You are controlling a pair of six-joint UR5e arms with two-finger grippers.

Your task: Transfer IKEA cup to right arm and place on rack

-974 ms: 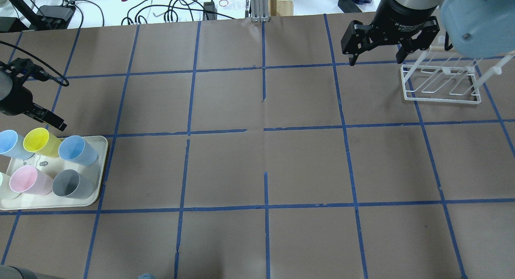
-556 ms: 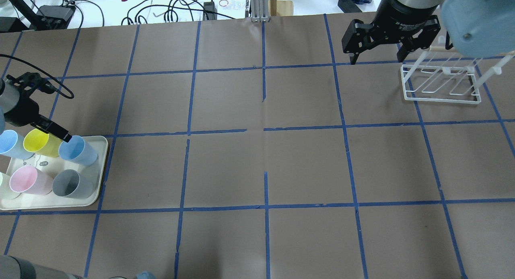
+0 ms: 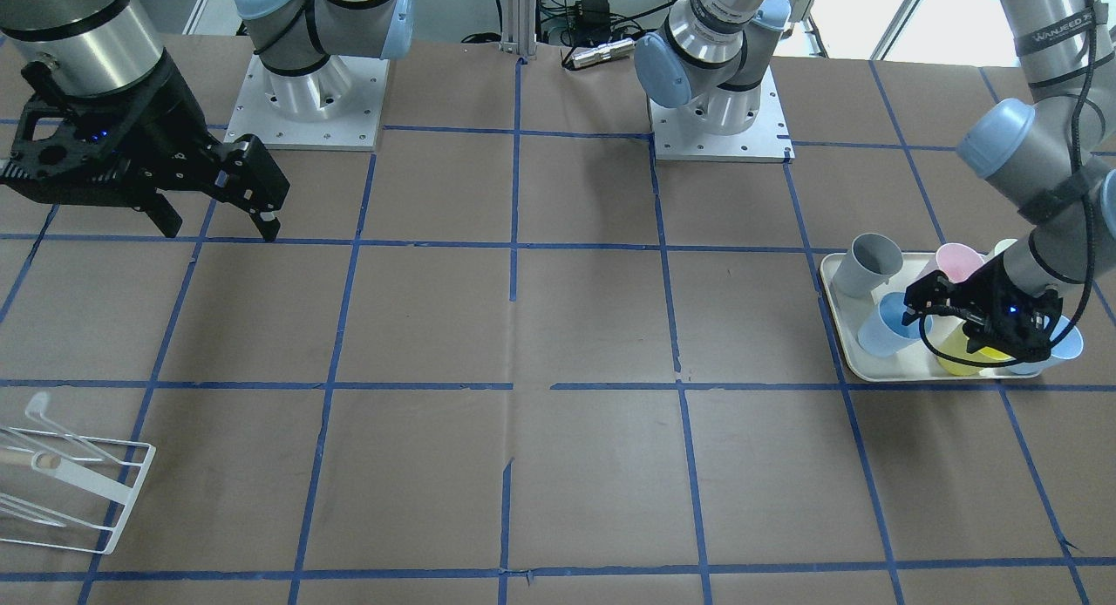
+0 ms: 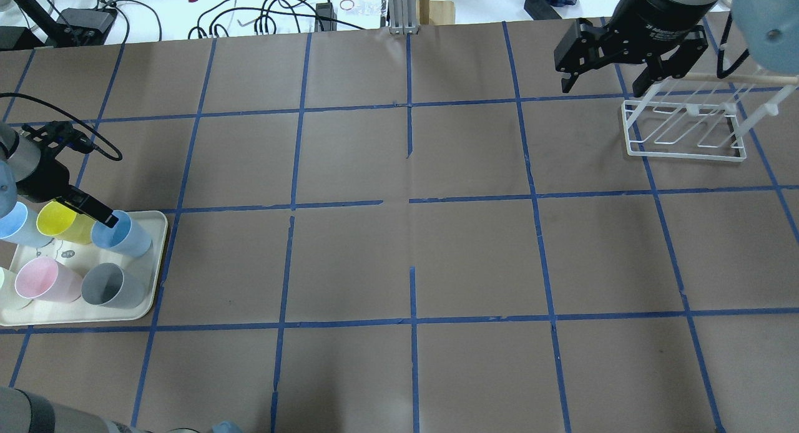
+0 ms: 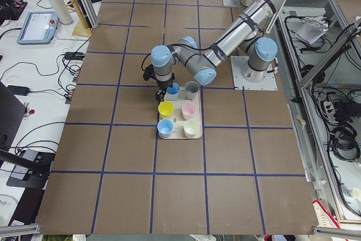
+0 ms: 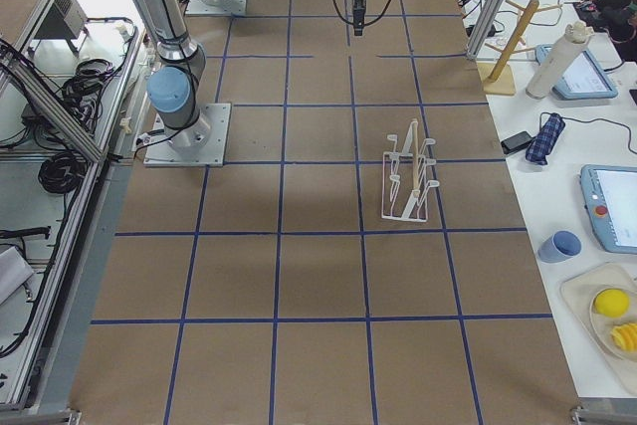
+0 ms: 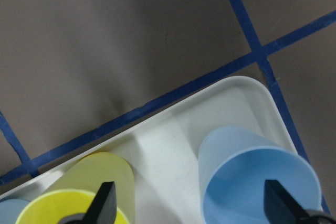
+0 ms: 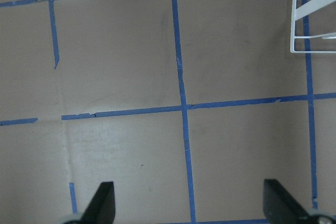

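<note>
- We found the left gripper [image 7: 191,208] low over the cream tray [image 4: 155,267] at the left end of the table [image 4: 412,258]. Its jaws stood apart and held nothing.
- From the left wrist camera, one finger [image 7: 278,205] hung over the mouth of the IKEA cup [image 4: 122,233] and the other over the yellow cup [image 4: 59,221] beside it. The cup's near wall lay between them. We could not tell whether either finger touched a rim.
- The IKEA cup stood upright, mouth up, in the tray's corner that lay farthest from the robot and nearest the table's middle.
- Around it on the tray stood the second pale blue cup [image 4: 15,224], the pink cup [image 4: 44,280] and the grey cup [image 4: 109,285] — all upright. A pale cup [image 5: 192,130] stood in the corner diagonally opposite the IKEA cup.
- The right gripper [image 4: 602,87] hung in the air at the far right of the table, jaws spread wide with nothing between them — only brown paper, blue tape and part of the rack showed in its wrist view.
- The rack [image 4: 683,149] stood on the table just beside that gripper, with its prongs up and its wooden dowel [image 4: 749,77] running along the top. It was well apart from the tray and the cups.
</note>
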